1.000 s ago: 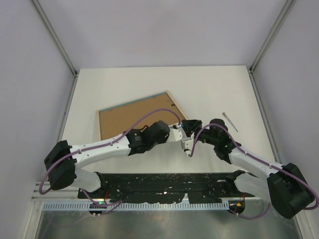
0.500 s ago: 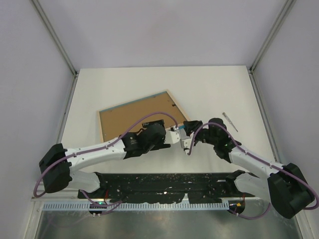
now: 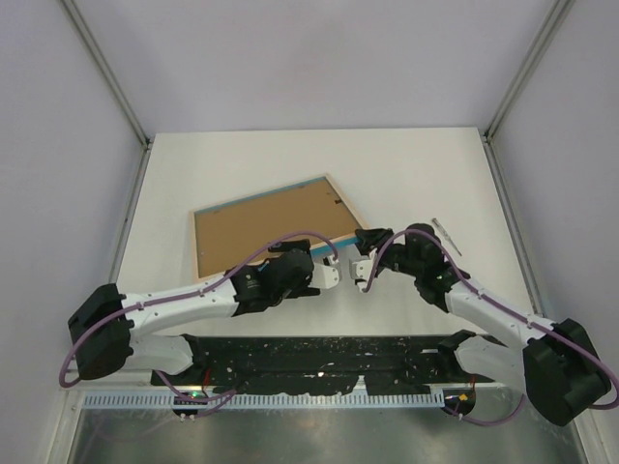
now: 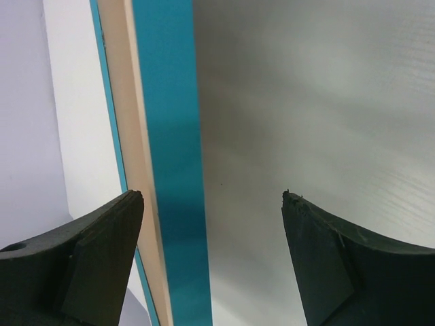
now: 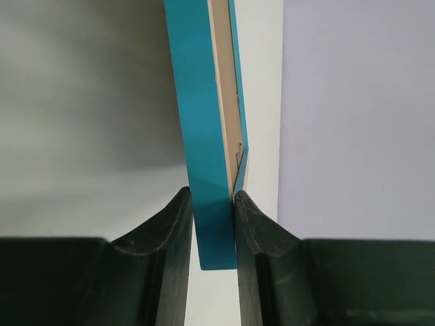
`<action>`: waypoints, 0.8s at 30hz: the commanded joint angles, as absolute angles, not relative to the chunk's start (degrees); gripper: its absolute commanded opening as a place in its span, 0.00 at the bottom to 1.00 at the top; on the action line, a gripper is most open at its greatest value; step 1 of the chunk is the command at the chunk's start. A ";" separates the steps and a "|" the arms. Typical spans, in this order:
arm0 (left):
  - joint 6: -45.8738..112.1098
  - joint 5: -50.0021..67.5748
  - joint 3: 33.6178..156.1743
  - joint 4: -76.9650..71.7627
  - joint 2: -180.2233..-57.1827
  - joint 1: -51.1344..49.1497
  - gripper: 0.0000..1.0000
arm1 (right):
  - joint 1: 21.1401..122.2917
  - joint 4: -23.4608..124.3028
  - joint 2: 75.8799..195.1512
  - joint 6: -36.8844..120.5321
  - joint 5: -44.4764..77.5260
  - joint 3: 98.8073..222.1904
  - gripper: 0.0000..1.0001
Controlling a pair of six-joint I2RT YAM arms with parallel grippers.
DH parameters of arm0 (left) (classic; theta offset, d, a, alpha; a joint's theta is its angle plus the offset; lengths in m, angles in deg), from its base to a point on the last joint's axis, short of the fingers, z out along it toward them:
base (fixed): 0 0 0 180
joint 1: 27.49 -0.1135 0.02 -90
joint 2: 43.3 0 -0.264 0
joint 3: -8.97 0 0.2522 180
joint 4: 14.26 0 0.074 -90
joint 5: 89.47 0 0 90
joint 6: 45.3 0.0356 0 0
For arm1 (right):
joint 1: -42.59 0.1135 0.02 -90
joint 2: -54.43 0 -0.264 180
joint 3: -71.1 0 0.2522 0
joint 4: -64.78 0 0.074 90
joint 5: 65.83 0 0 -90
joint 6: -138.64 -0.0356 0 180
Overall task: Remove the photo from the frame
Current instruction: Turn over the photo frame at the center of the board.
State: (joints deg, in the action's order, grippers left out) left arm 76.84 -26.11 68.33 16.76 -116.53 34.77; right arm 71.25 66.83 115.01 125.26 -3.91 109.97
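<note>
right gripper [image 5: 213, 204] alone pinches a corner of the frame [image 5: 197, 102], seemingly raised off the table [image 3: 416, 174]; left gripper [image 4: 211, 198] gapes wide, so the frame could twist free.

1. Light-blue rectangular picture frame [image 5: 201, 102] lies tilted across the white table [image 3: 406, 174], centre-left.
2. Right hand [image 5: 213, 193] and left hand [image 4: 212, 193] crowd its near-right corner.
3. Thin grey metal stick [image 3: 446, 235] lies right of them.
4. Free passage along the far strip of the table.
</note>
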 commanded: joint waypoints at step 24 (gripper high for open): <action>79.33 -37.97 78.80 33.25 -128.72 33.86 0.51 | 70.98 65.43 111.74 116.58 -4.57 116.24 0.08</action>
State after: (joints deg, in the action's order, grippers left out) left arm 80.88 -35.83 77.07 27.95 -127.17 34.20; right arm 71.23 62.31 114.14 122.35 -3.95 112.61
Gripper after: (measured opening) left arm 0.540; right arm 0.320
